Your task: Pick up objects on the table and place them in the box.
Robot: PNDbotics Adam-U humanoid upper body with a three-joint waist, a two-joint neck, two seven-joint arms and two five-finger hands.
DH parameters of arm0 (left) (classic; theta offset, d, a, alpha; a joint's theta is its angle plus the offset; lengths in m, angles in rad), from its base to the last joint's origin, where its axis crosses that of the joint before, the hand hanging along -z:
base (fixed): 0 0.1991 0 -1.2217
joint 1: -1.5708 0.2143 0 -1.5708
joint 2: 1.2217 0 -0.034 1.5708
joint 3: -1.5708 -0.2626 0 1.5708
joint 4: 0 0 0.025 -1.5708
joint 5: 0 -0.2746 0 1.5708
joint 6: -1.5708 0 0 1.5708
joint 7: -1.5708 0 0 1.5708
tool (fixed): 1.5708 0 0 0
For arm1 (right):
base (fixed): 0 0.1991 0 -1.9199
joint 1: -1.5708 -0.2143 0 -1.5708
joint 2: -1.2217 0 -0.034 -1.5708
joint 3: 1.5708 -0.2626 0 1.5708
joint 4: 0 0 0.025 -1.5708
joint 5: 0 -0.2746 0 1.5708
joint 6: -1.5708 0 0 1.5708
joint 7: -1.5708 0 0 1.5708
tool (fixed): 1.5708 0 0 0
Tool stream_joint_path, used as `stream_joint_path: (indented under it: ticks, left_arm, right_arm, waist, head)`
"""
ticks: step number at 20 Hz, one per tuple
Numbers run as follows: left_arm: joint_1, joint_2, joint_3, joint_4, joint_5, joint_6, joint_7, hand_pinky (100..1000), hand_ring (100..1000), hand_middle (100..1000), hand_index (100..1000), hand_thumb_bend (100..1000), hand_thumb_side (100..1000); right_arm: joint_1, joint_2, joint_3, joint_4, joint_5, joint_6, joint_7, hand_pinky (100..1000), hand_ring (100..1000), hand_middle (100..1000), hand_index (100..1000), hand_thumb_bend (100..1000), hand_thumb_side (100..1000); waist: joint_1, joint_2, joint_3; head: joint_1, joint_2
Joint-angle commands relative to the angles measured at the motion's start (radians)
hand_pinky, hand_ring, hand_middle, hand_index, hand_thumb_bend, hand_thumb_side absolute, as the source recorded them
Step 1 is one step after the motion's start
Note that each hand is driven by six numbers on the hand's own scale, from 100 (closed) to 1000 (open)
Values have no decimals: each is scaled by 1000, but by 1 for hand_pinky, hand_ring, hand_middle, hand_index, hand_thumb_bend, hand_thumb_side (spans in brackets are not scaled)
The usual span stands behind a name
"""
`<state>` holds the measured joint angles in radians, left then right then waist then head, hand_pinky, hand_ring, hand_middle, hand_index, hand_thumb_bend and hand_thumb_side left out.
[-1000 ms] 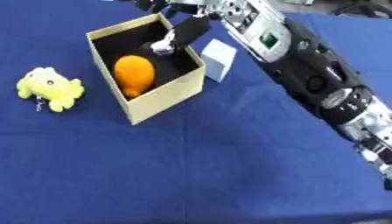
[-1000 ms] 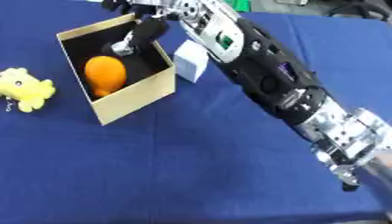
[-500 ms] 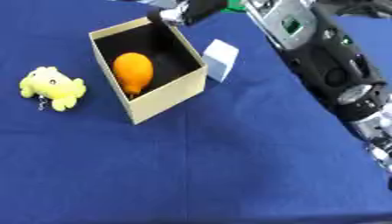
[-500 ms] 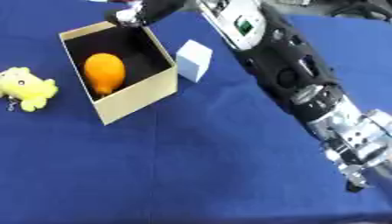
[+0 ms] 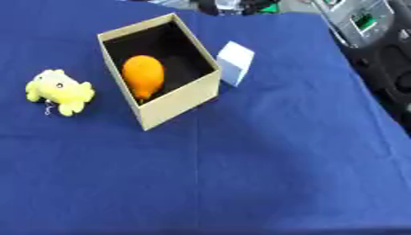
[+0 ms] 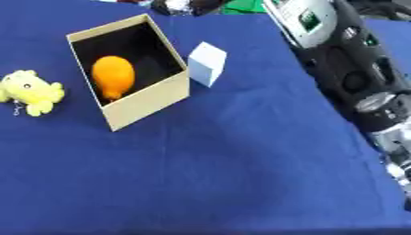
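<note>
Two objects remain outside the box point(image 5: 178, 98): a white cube point(image 5: 235, 63) just beside its right wall and a yellow plush toy point(image 5: 58, 91) off its left. An orange fruit point(image 5: 143, 76) lies inside. Only the right arm point(image 6: 345, 69) shows, nearer the cube; neither hand is fully visible, so their state cannot be told.

We see only the right arm point(image 6: 345, 69), cut off by the top and right edges; its hand lies partly out of view.

One box point(image 5: 178, 100), one orange point(image 5: 143, 76), one yellow toy point(image 5: 58, 90), one white cube point(image 5: 235, 63).
</note>
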<state>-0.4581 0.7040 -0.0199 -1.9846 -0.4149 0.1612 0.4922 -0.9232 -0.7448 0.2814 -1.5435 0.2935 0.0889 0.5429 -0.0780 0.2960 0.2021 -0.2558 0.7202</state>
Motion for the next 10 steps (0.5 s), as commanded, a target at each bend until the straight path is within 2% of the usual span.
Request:
stream_joint_path:
  ticks: [1,3,5,6,10]
  left_arm:
    - [-10,28,15,-15,-3,0,2,592,835,722,824,573,1000]
    - [-10,28,15,-15,-3,0,2,592,835,723,824,573,1000]
    - [-10,28,15,-15,-4,0,2,592,835,723,824,573,1000]
    - [-9,27,15,-15,-4,0,2,592,836,723,824,573,1000]
    - [-11,26,16,-15,-4,0,2,592,836,723,823,572,1000]
  right_arm:
    - [-2,-53,-24,-10,21,-6,25,923,970,903,977,537,576]
    - [12,-64,-22,-3,35,-10,45,923,971,905,981,576,590]
    - [21,-70,-22,-1,45,-14,56,923,971,905,981,576,590]
    - [29,-74,-20,-2,50,-17,59,922,969,901,983,635,611]
    - [59,-86,-10,-2,79,-18,48,918,963,892,992,688,634]
  waist:
    - [11,-16,-2]
    - [13,-17,-3]
    - [14,-17,-3]
    - [14,-17,-3]
    - [14,-17,-2]
  head:
    - [1,-6]
    - [2,-4]
    - [3,-4]
    - [4,-4]
    - [7,-9]
